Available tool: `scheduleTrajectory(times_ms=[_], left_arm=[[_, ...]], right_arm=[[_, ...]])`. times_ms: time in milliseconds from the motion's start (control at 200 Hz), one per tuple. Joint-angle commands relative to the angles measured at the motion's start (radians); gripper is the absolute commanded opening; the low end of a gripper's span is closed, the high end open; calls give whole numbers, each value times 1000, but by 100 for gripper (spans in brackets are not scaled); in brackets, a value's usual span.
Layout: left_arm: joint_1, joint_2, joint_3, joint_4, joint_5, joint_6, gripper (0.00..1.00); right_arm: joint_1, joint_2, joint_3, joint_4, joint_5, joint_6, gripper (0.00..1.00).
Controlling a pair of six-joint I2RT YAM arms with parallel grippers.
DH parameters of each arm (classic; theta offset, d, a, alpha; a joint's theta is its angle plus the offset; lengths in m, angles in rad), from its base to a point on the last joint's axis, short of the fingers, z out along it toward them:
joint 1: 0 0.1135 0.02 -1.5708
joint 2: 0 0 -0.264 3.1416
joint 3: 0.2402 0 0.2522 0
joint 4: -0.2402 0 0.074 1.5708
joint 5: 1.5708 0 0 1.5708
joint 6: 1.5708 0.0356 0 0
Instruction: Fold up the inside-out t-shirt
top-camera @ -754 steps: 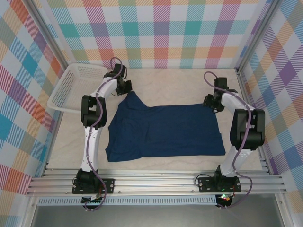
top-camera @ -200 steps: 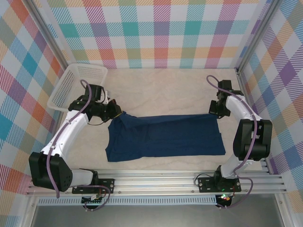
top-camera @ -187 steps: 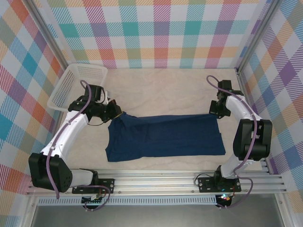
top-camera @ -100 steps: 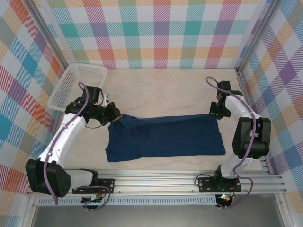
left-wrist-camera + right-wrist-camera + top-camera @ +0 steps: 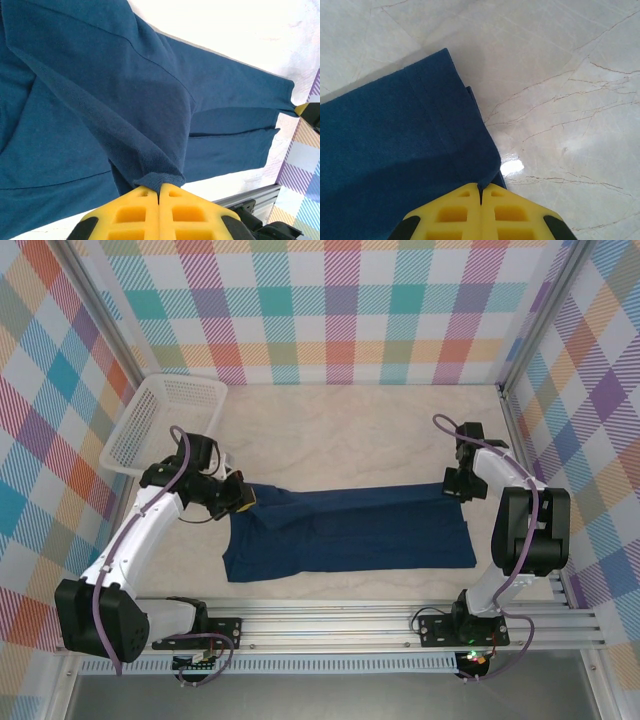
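Observation:
The inside-out t-shirt (image 5: 350, 530) is dark navy and lies across the middle of the table, its far edge lifted and drawn toward the near side. My left gripper (image 5: 246, 496) is shut on the shirt's far-left corner; in the left wrist view the yellow jaws (image 5: 159, 189) pinch a bunched hem of the cloth (image 5: 125, 100). My right gripper (image 5: 452, 488) is shut on the far-right corner, and the right wrist view shows its jaws (image 5: 480, 187) clamping the hemmed corner of the navy cloth (image 5: 395, 150) just above the marble tabletop (image 5: 560, 75).
A white basket (image 5: 160, 425) stands at the far left, tilted against the checked wall. Checked walls close in the table on three sides. An aluminium rail (image 5: 340, 625) runs along the near edge by the arm bases.
Both grippers have pulled the shirt's far edge toward the near side, so the cloth looks narrower front to back. The left arm has moved up and toward the near side.

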State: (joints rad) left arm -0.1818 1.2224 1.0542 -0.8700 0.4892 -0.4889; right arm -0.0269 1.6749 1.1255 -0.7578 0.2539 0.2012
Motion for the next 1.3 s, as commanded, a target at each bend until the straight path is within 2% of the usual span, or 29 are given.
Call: scheduleTrajectory(times_ms=[0,565,1080,1295], left_arm=[[-5,-5,-9,-39,-4,35,0],[2,29,-58,-40,-98,73,0],[12,1,-13,-96,-68,80,0],[11,20,-67,-66,-63,86,0]], right_arm=[[-2,9,-13,-14,28,20,3],[29,33,-87,-13,31,77,6],[40,-44,-89,-68,53,86,6],[39,19,-99,-46,69,87,10]])
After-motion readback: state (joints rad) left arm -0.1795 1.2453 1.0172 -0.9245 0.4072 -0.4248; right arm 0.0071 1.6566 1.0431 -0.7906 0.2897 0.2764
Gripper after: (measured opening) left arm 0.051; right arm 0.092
